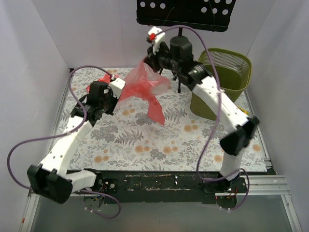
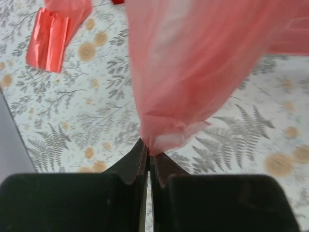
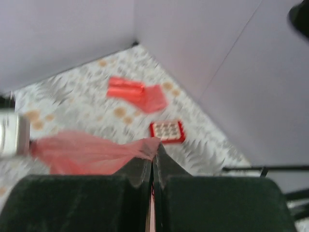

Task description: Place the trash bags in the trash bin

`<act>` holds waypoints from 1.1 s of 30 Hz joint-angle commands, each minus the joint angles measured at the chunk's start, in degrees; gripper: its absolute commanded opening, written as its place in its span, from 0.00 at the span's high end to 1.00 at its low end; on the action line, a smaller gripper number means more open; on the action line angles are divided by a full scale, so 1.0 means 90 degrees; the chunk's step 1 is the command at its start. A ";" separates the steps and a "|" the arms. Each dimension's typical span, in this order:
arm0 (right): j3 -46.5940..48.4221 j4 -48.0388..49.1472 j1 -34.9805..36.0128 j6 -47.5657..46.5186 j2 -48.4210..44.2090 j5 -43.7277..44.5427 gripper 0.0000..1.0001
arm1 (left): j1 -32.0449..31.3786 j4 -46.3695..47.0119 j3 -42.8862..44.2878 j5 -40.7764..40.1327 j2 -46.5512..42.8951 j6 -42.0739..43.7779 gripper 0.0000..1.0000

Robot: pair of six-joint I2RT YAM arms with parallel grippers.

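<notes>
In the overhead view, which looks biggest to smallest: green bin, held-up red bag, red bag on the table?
1. Green bin
2. held-up red bag
3. red bag on the table, partly hidden behind the left arm

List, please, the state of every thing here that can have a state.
Held trash bag: lifted, stretched between both tools.
Left tool: shut on that bag.
Right tool: shut on that bag.
Second trash bag: folded, lying on the table.
Trash bin: upright, open.

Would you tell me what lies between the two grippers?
A red trash bag, stretched from left gripper to right gripper, seen from the top camera.
</notes>
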 commanded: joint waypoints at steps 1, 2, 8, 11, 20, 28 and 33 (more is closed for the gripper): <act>0.2773 -0.0090 -0.0029 -0.0415 0.2793 0.0948 0.99 | 0.0469 0.0495 0.1197 -0.1006 0.1339 0.0456 1.00; 0.3884 0.0084 -0.0019 -0.0513 0.3205 0.0958 0.99 | 0.0799 0.0408 0.1898 -0.0977 0.1720 0.0233 1.00; 0.2282 0.4818 0.0156 -0.1098 0.1980 0.1271 0.99 | 0.1389 0.1359 0.6218 -0.1385 0.2623 -0.0541 1.00; 0.4029 0.5074 0.0302 -0.1450 0.2340 0.1241 0.99 | 0.1389 0.3718 0.5961 -0.0785 0.1961 -0.0386 1.00; -0.3861 0.3275 0.0665 -0.3742 -0.1019 -0.0460 0.99 | 0.1069 -0.0515 0.0566 0.5640 -0.0532 0.4750 1.00; -0.5734 -0.1597 0.0577 -0.3522 -0.3018 -0.2676 0.99 | -0.0682 -0.1405 -0.0887 0.4707 -0.1419 0.2785 1.00; -0.4858 -0.1232 0.0576 -0.3152 -0.3140 -0.2412 0.99 | -0.0682 0.0464 -0.1220 0.4269 -0.1841 0.0926 1.00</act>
